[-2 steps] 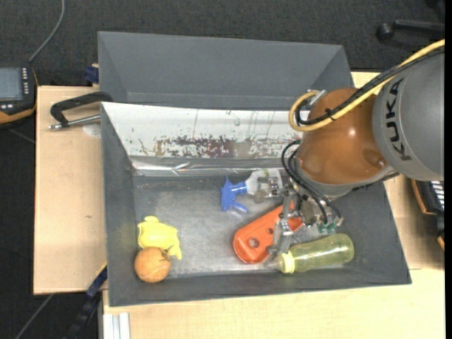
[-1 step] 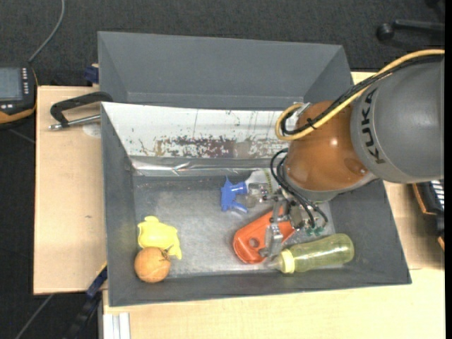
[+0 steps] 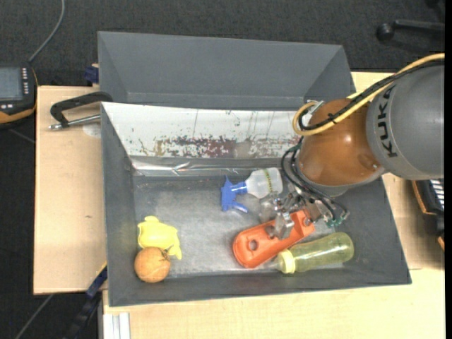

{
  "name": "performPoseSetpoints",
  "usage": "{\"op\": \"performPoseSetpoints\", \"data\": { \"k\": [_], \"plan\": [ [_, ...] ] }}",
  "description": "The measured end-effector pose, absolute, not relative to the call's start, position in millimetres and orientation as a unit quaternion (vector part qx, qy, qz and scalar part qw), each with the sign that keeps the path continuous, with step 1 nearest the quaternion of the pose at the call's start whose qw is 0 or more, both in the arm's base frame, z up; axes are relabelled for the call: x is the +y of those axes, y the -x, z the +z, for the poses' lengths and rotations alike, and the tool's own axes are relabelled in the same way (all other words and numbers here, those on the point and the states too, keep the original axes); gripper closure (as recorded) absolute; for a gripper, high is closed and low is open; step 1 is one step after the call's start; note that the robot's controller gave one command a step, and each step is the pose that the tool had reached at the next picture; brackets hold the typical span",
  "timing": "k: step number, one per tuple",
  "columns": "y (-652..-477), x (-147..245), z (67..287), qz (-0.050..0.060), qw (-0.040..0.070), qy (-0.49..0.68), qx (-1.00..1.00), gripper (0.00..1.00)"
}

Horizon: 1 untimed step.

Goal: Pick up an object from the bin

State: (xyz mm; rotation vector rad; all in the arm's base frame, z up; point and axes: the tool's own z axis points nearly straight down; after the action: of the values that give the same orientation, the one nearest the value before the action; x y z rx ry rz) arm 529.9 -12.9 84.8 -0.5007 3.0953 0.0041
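My gripper (image 3: 284, 216) is low in the right half of the bin, right over the upper right end of a flat orange plastic tool (image 3: 260, 245) that lies slanted on the floor. A clear spray bottle with a blue nozzle (image 3: 247, 188) lies just behind and to the left of the gripper, its body partly hidden by the wrist. A yellow-green translucent bottle (image 3: 316, 252) lies on its side just in front of the orange tool, towards the bin's front right.
A yellow soft thing (image 3: 157, 234) and an orange ball (image 3: 152, 265) sit together in the front left corner. The arm with its orange cover and cables hangs over the bin's right wall.
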Motion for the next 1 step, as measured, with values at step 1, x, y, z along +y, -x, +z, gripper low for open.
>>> {"op": "performPoseSetpoints", "data": {
  "k": [1],
  "plan": [
    [-530.0,-13.0,84.8,0.001,0.003,0.160,0.987,1.00]
  ]
}}
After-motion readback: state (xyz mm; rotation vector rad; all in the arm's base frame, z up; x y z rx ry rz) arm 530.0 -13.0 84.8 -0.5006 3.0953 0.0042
